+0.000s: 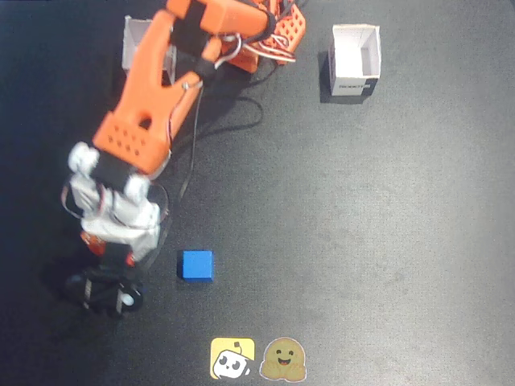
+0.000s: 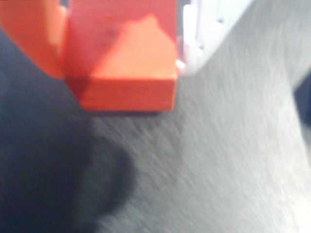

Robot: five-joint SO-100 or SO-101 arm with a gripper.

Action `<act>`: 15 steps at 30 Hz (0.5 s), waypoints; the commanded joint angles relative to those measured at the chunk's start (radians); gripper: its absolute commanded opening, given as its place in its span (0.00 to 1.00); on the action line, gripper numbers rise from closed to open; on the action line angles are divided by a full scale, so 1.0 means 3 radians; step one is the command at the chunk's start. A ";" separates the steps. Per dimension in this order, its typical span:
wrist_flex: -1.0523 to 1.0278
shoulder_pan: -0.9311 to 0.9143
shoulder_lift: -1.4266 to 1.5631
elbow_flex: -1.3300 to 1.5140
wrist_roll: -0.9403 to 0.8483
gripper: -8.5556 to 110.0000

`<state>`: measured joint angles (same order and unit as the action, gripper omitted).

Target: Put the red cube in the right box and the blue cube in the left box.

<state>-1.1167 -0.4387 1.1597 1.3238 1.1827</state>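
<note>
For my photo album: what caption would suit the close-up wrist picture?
Red cube seen up close between the gripper jaws, just above the dark tabletop.

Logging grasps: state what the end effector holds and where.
The red cube, pinched by its opposite side faces between the end effector's fingers, lifted just off the mat.
</note>
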 commanded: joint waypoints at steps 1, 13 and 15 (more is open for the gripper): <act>-0.0174 -0.0072 0.0445 -0.0015 -0.0056 0.15; -0.0097 -0.0302 0.1503 0.1043 -0.0102 0.15; -0.0077 -0.0404 0.1662 0.1227 -0.0092 0.15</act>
<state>-1.1597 -0.5262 1.5447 1.6567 1.1490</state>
